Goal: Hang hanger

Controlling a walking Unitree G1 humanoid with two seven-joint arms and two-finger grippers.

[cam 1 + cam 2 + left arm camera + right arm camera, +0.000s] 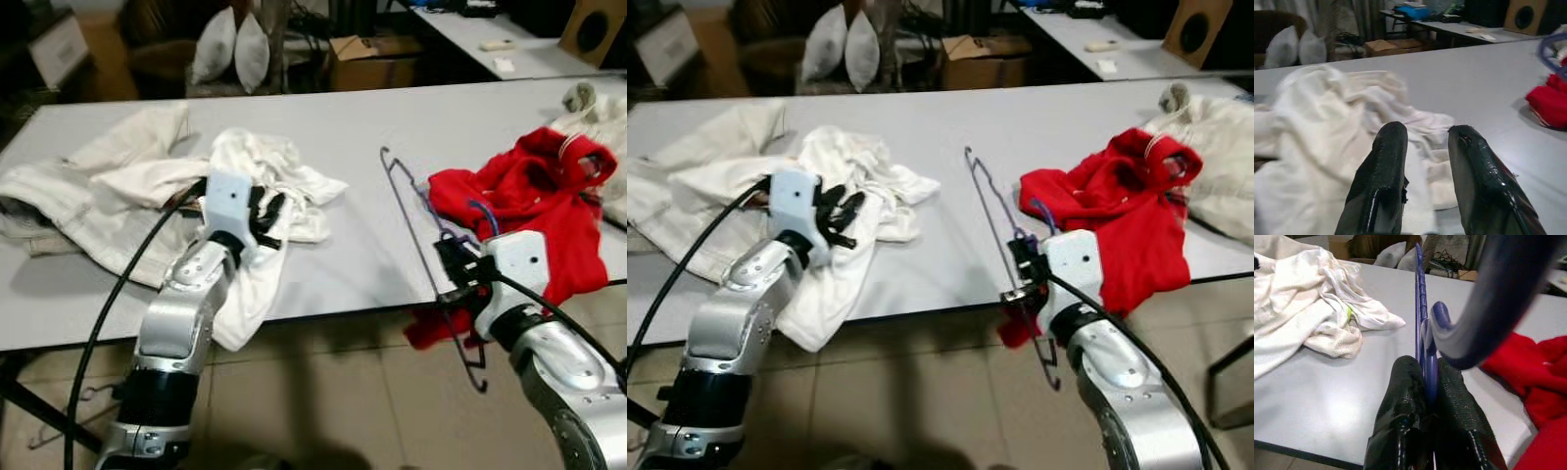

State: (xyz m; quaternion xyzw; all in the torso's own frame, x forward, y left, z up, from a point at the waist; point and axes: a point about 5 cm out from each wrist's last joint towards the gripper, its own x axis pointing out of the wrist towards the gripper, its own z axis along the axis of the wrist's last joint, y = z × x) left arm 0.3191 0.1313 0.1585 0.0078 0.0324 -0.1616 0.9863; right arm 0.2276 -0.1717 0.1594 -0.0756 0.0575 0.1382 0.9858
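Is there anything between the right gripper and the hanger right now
No. The right gripper is already shut on the hanger, the wire pinched between its fingers, with nothing visible between them. The red garment lies beside it on the table, not in the grip.

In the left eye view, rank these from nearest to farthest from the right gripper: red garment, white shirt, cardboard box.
1. red garment, beside the right gripper, on its right.
2. white shirt, across the table on the left, under the left gripper.
3. cardboard box, beyond the table's far edge.
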